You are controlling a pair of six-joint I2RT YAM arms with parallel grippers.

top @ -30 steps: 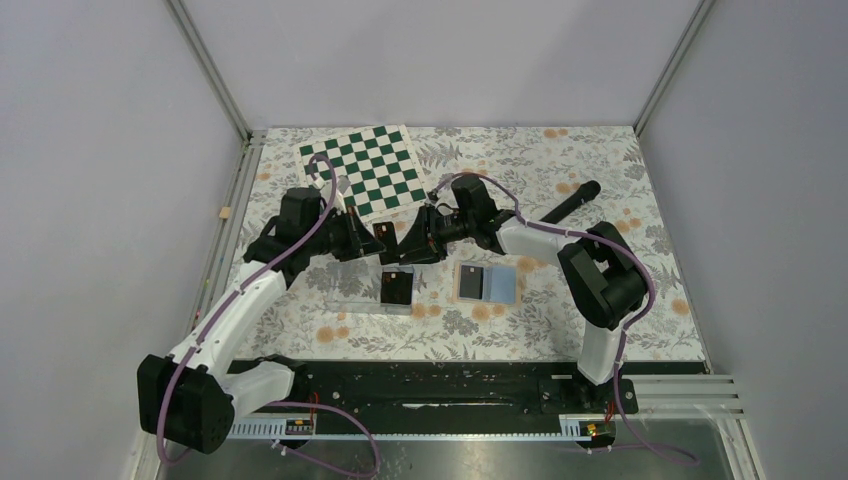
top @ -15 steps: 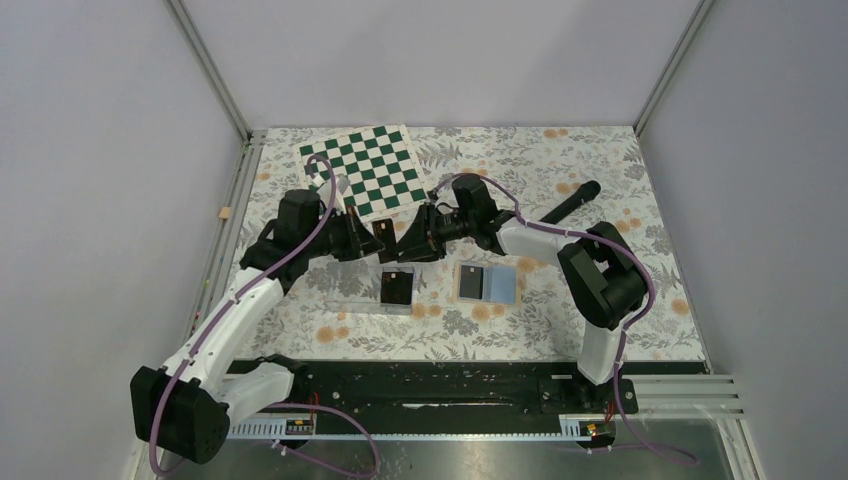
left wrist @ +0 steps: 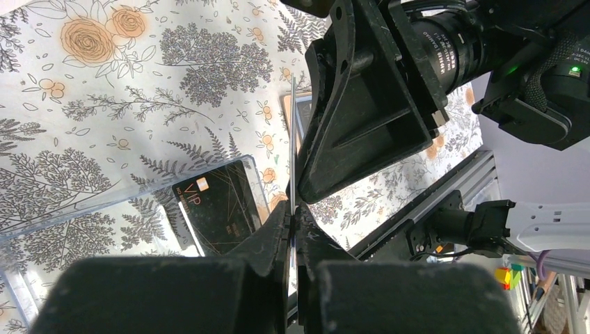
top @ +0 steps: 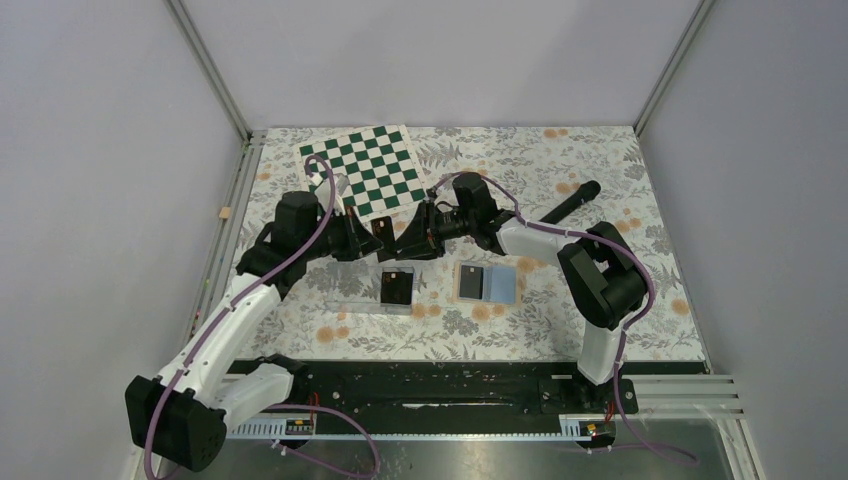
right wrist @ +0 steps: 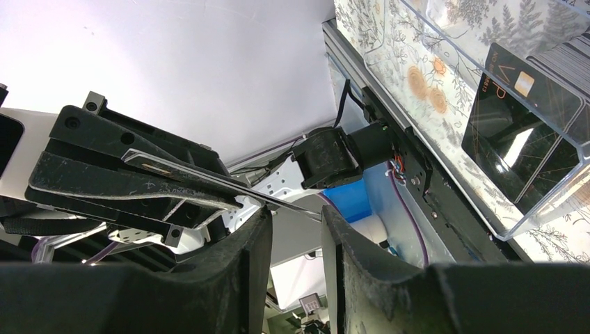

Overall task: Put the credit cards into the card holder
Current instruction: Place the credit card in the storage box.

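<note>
Left jaws pinch the credit card (left wrist: 293,139); close the spread right jaws squarely on it before releasing.

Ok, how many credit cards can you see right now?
3. One credit card is pinched edge-on in the left gripper, one lies in the clear tray, and one, apparently, sits on the open card holder. Others may hide under the tray's card.

Gold "VIP" stands on the black credit card (left wrist: 219,209) lying in the tray (left wrist: 83,212)
</note>
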